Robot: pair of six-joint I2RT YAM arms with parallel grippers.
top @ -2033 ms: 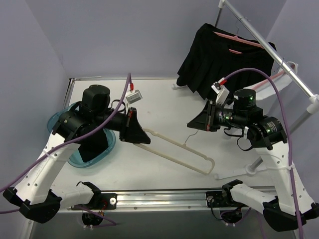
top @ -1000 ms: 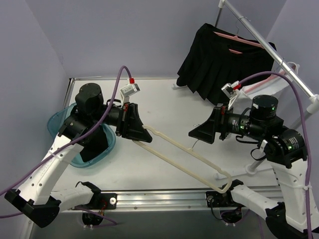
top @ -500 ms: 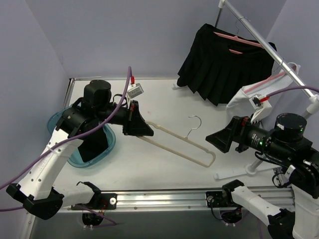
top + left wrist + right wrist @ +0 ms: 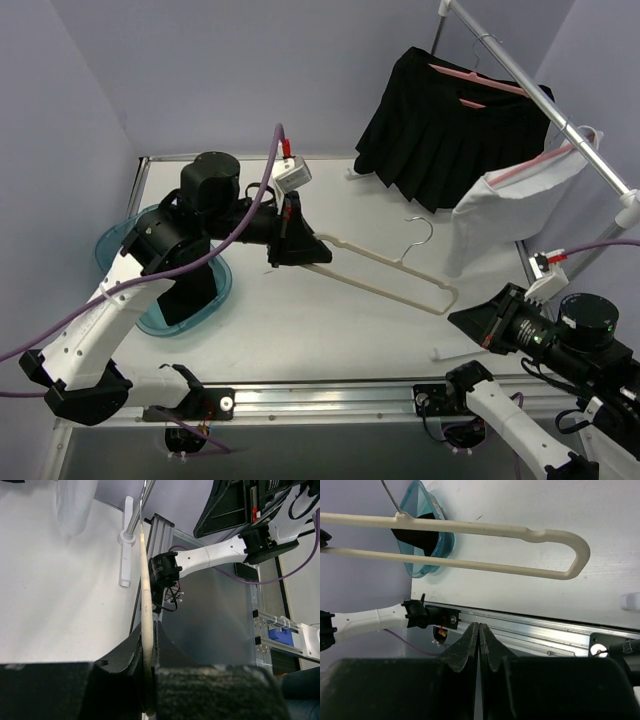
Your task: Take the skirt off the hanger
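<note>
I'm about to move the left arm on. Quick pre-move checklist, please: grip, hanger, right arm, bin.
1. Left gripper shut on the end of the cream plastic hanger: ok.
2. Hanger bare, with no cloth on it: ok.
3. Right gripper shut, empty and apart from the hanger: ok.
4. Black cloth lying in the teal bowl: ok. Whether it is the skirt: cannot tell.
5. Hanger's far end lifted off the white table: ok.
</note>
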